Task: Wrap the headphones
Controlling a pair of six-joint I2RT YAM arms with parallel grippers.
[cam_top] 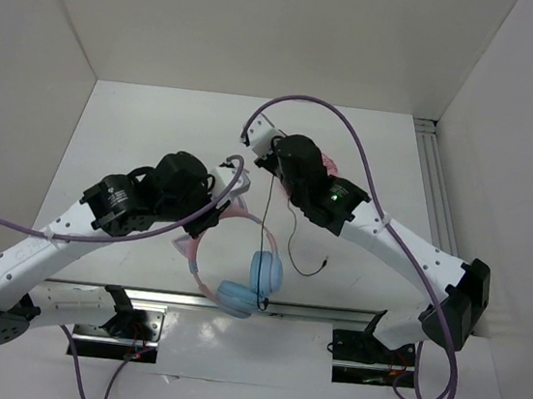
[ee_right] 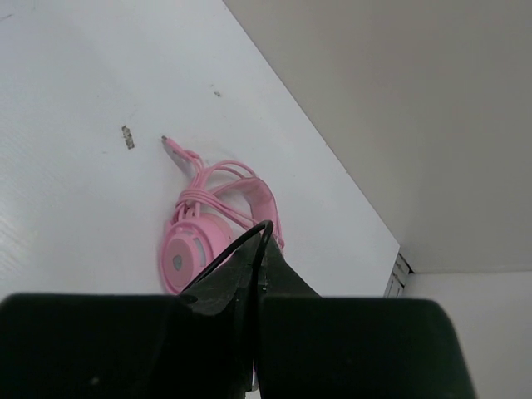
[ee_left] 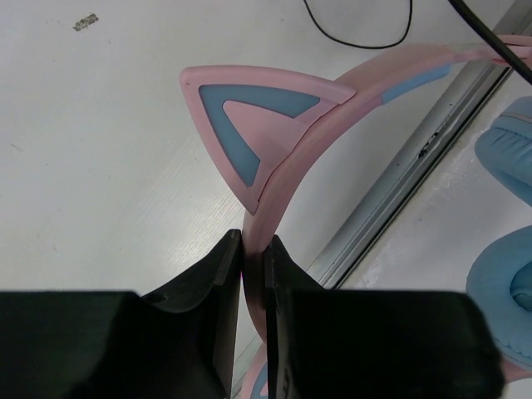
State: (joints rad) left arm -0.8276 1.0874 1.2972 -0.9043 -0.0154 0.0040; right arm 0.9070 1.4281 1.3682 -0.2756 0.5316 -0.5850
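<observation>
You find open table (cam_top: pixel 133 135) far left, while a hanging cable (cam_top: pixel 266 224) and pink headphones (ee_right: pixel 193 245) crowd the middle.

This looks like a robot lab, set up as a small test booth. 2 white and black robot arms, the left arm (cam_top: pixel 57 242) and the right arm (cam_top: pixel 407 246), are fixed at the near edge of a plain white table (cam_top: pixel 157 137). Bare white walls, a back wall (cam_top: pixel 268 25), a left wall (cam_top: pixel 18 81) and a right wall (cam_top: pixel 526 144), close it in like a box. A silver metal rail (cam_top: pixel 321 313) runs along the near edge. Black mounts (cam_top: pixel 130 324) hold the arms down. Long purple cables (cam_top: pixel 353 132) loop out from the arms.
</observation>
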